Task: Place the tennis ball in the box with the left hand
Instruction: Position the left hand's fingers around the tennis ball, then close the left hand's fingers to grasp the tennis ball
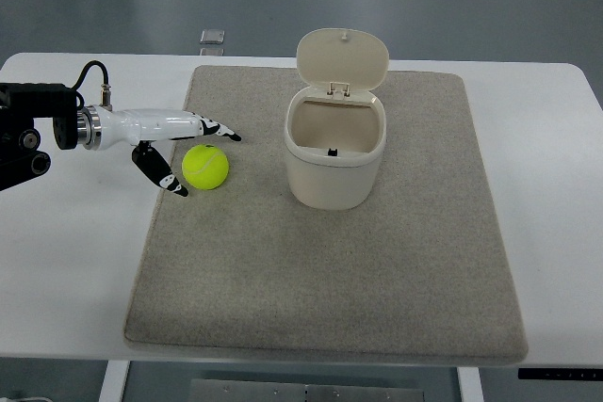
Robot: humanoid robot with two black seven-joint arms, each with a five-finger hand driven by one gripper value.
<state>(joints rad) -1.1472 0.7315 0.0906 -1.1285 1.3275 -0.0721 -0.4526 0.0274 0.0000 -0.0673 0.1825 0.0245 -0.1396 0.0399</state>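
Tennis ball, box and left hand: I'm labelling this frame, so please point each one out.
tennis ball (pixel 205 167), top view, centre of its yellow felt.
box (pixel 332 187), top view, front outer wall below the rim.
left hand (pixel 174 143), top view, between its spread fingers.

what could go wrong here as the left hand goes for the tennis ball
1. The left hand is open with fingers spread around the tennis ball but not closed on it; a nudge from a fingertip could roll the ball off across the mat.
2. The box has a fairly narrow opening and its lid stands upright behind it, so the hand might bump the lid or rim while carrying the ball over, tipping the box or shutting the lid.
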